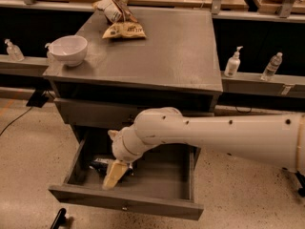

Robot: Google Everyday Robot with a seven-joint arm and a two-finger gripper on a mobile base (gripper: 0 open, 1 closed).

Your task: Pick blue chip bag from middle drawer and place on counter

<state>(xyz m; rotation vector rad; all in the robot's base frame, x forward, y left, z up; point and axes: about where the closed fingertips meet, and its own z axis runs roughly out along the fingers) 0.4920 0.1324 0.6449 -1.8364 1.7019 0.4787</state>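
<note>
The gripper (pixel 114 176) hangs low inside the open middle drawer (pixel 157 175), in its left half, with its tan tip pointing down toward the drawer floor near the front panel. Whether it is released or clenched on anything cannot be told from here. Its tip lies over the middle of the blue chip bag (pixel 100 165) and may be touching it, though the drawer is too dim to be sure. The bag lies flat on the drawer floor toward the left wall, dark with pale patches. It sits below and forward of the worktop's front edge, nearer the front-left corner than the front-right.

The thick white arm (pixel 214 135) comes in from the right and crosses in front of the cabinet under the worktop's front edge. It bends down at a rounded wrist into the drawer. Above the open drawer, a closed gray drawer front (pixel 90 114) sits under the worktop's lip.

On the worktop (pixel 176 51), a white bowl (pixel 69 49) stands upright close to the left edge, near the front-left corner. A yellow-tan chip bag (pixel 125 30) lies toward the far edge, left of the middle. A white-and-brown striped bag (pixel 112 7) touches it from behind at the far-left corner.

Beyond the right edge, a white pump bottle (pixel 232 63) and a clear bottle (pixel 271 66) stand on a lower ledge. Another small bottle (pixel 12 51) stands beyond the left edge.
</note>
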